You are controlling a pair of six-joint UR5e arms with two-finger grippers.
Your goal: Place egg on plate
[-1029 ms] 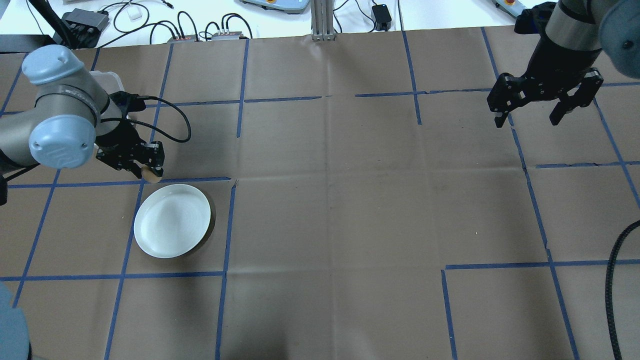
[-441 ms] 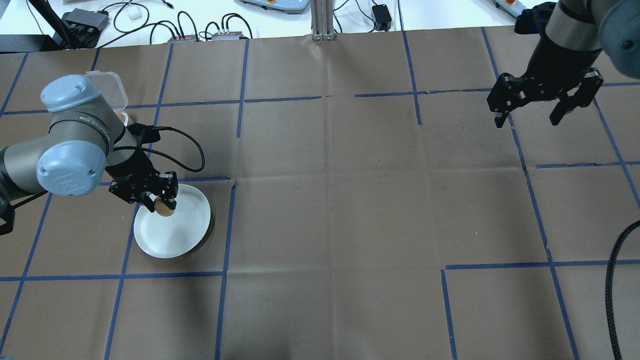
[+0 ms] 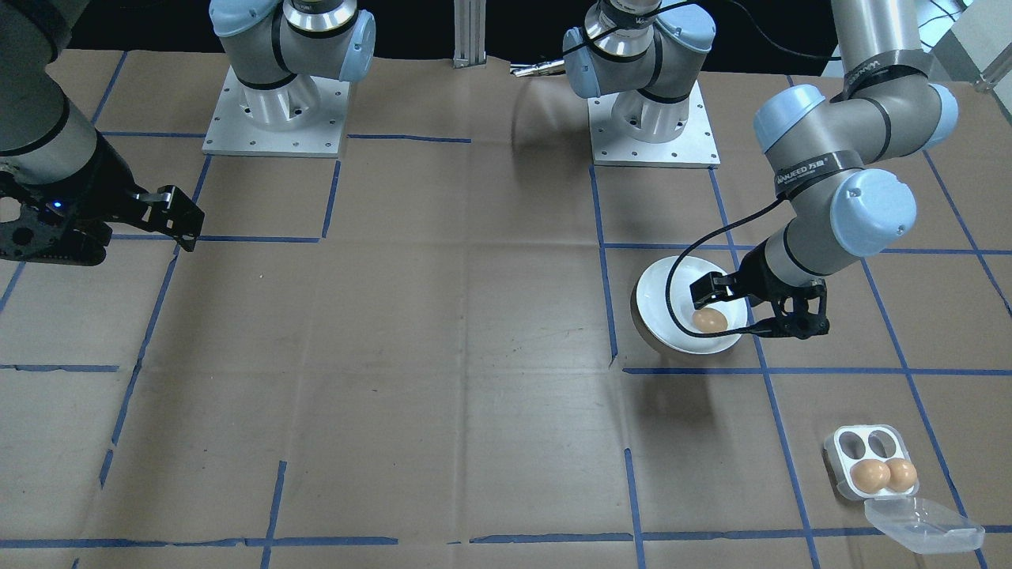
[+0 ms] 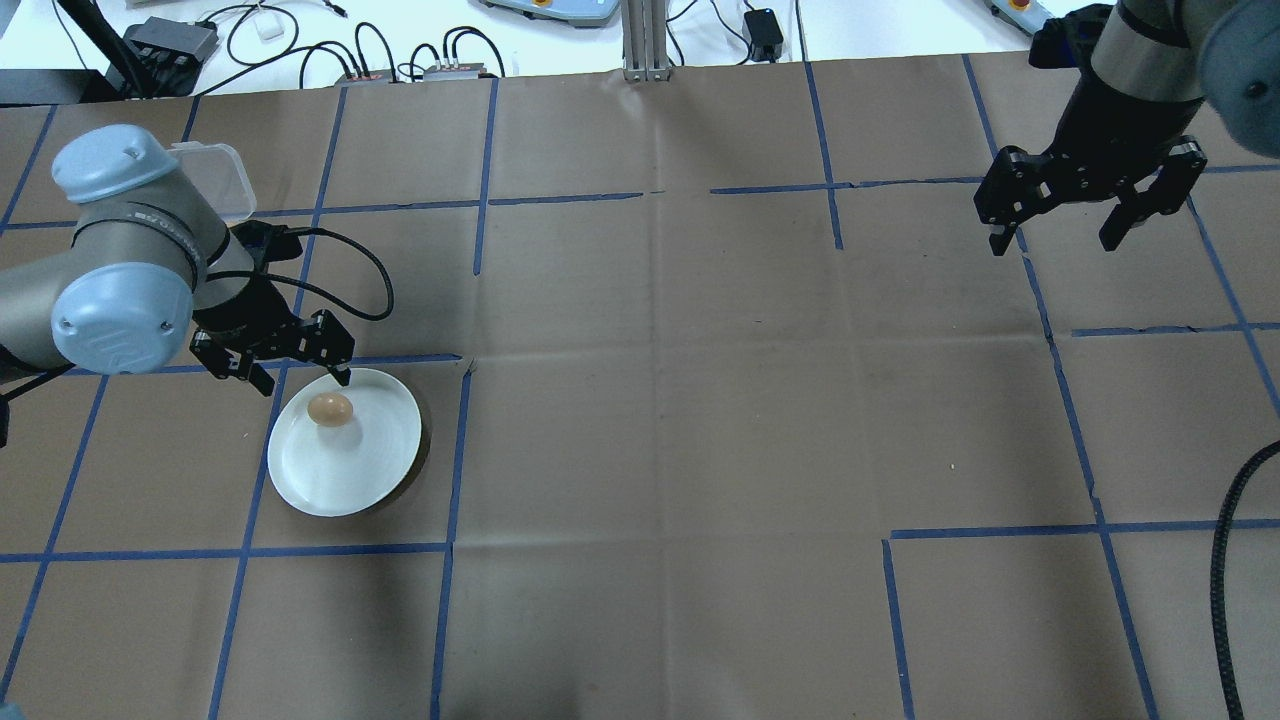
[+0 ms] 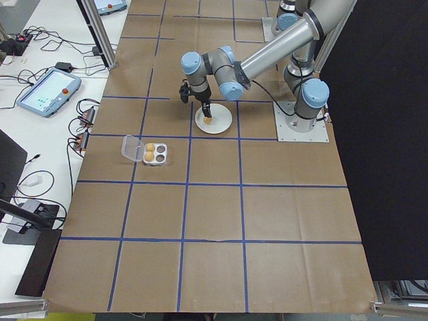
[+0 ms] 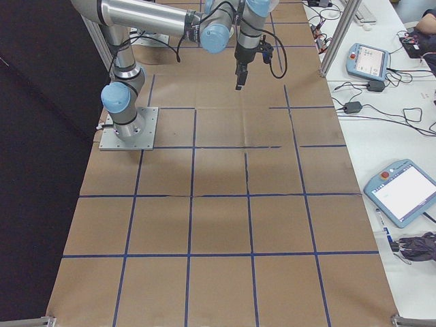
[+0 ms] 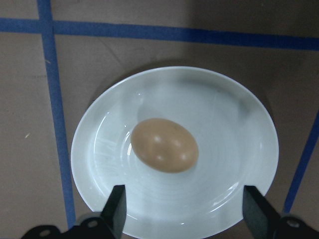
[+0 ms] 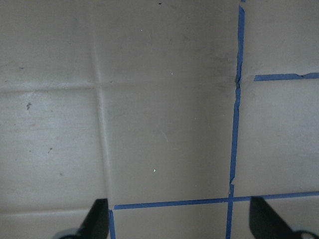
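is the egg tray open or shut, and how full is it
Open and half full. The egg tray has its clear lid flipped back flat on the table; two holes hold brown eggs, two are empty.

Plate (image 7: 234, 164) glossy white ceramic-looking; egg (image 7: 165, 145) smooth, slight sheen.

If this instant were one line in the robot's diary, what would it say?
egg: resting on plate | left end effector: open, beside plate edge | right end effector: open, idle
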